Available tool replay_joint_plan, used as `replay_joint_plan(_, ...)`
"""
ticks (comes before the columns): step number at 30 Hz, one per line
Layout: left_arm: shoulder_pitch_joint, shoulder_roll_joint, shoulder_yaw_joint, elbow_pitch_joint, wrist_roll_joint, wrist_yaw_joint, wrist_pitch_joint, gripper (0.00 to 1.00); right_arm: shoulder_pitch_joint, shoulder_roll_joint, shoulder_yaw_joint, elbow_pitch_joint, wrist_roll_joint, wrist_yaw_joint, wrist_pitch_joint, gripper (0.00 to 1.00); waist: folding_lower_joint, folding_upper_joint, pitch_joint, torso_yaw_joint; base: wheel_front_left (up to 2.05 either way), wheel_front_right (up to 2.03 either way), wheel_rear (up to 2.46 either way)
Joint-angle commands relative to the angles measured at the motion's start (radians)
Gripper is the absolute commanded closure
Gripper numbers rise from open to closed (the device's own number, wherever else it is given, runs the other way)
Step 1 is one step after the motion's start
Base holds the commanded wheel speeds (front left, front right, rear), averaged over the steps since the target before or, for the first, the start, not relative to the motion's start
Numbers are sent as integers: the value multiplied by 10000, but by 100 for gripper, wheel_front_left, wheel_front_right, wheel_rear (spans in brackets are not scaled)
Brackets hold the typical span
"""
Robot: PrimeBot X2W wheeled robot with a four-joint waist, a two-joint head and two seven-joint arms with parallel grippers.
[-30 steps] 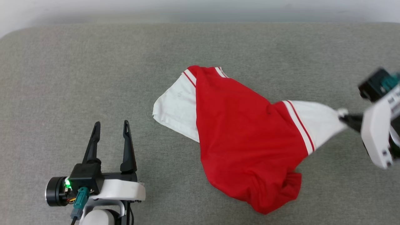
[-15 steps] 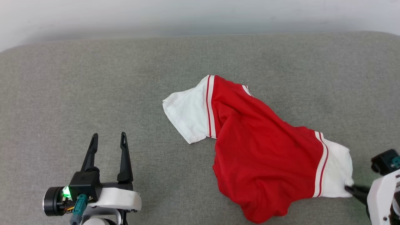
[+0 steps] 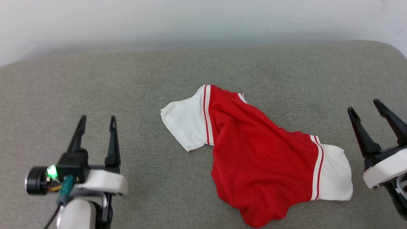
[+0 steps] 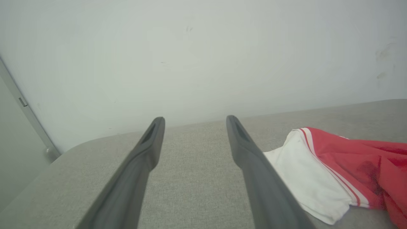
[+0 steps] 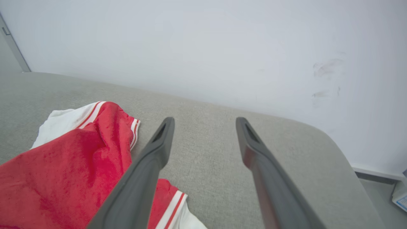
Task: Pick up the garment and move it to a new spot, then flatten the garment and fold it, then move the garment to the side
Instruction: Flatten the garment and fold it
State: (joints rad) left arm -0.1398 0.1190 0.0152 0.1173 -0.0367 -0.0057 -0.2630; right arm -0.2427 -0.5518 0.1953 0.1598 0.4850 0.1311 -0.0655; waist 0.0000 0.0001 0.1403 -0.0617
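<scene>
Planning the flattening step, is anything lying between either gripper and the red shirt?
Nothing visible does. Bare grey surface lies between the open left gripper and the garment, and between the open right gripper and its nearer white sleeve.

The shirt (image 3: 260, 165) is red with white sleeves (image 3: 184, 124), each bordered by red-and-white striped trim (image 3: 206, 117). The desk (image 3: 127, 79) is a plain, flecked grey-green weave, and the wall (image 3: 190, 22) is pale off-white. The left tool (image 3: 97, 118) and right tool (image 3: 364, 105) have black fingers (image 3: 112, 143) on white shells (image 3: 101, 183), and the left one carries a green light (image 3: 51, 171) and a teal plug (image 3: 65, 187).
</scene>
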Motion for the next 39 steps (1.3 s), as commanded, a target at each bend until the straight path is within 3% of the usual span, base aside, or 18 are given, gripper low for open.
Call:
replay_joint_plan(1, -518, 214, 57, 156, 72, -118, -26, 0, 337, 853, -571, -646, -927, -8, -647, 0, 0, -1, 62, -62, 0, 0, 0)
replay_joint_plan(6, -1753, 563, -35, 833, 51, -389, -24, 0, 999, 2678, -1440, -1754, -2406, -10, -1603, 0, 0, -1, 284, -162, 0, 0, 0)
replay_joint_plan(10, -2663, 763, -143, 1382, 49, -540, 257, 0, 1340, 3445, -1670, -2132, -2958, -8, -1840, 0, 0, -1, 464, -218, 0, 0, 0)
replay_joint_plan(15, -4378, 1205, -568, 2165, 199, -862, 1310, 0, 1798, 4064, -1564, -2353, -3558, -8, -1965, 0, 0, -1, 772, -375, 0, 0, 0)
replay_joint_plan(21, -6423, 1800, -1556, 2912, -309, -1218, 3432, 0, 1880, 4326, -1465, -2489, -3784, -7, -1995, 0, 0, -1, 1162, -648, 0, 0, 0)
replay_joint_plan(24, -7234, 2080, -2711, 3209, -1179, -1231, 4716, 0, 1722, 4418, -1424, -2657, -3833, -8, -1994, 0, 0, -1, 1377, -788, 0, 0, 0)
replay_joint_plan(31, -8921, 3348, -5739, 3161, -3627, -1232, 7870, 0, 1408, 4515, -1257, -2845, -3910, -8, -1996, 0, 0, -1, 2061, -1084, 0, 0, 0)
replay_joint_plan(39, -10034, 4656, -8395, 2712, -6255, -1232, 11490, 0, 1019, 4537, -1044, -2750, -3929, -8, -1998, 0, 0, -1, 2762, -1383, 0, 0, 0)
